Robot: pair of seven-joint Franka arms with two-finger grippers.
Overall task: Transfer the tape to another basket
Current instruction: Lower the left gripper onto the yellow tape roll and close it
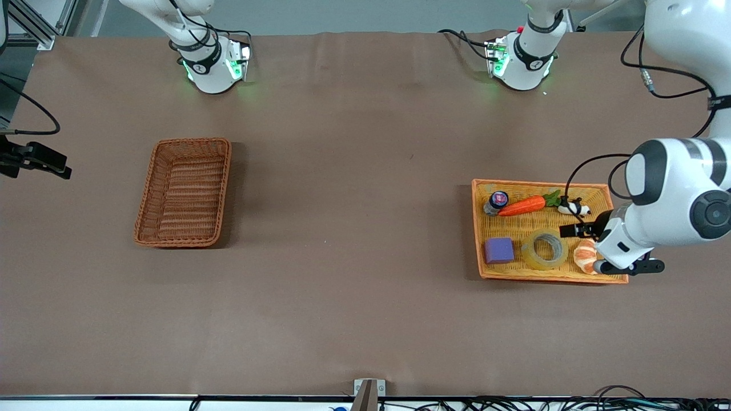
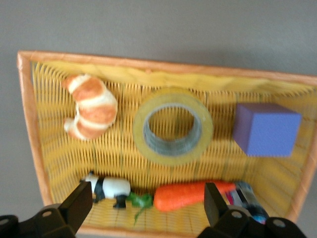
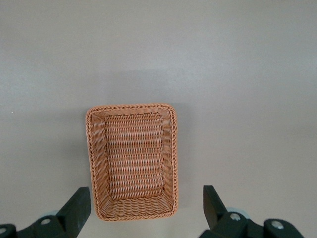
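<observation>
The tape, a yellowish ring, lies flat in the yellow-orange tray toward the left arm's end of the table. It sits between a purple cube and a croissant. In the left wrist view the tape lies in the middle of the tray. My left gripper hovers open and empty over the tray's end by the croissant, and its jaws stand wide over the panda and carrot. The reddish-brown basket stands empty toward the right arm's end. My right gripper is open, high above the basket.
In the tray with the tape lie a croissant, a purple cube, a carrot, a small bottle and a panda figure. Brown tabletop lies between tray and basket.
</observation>
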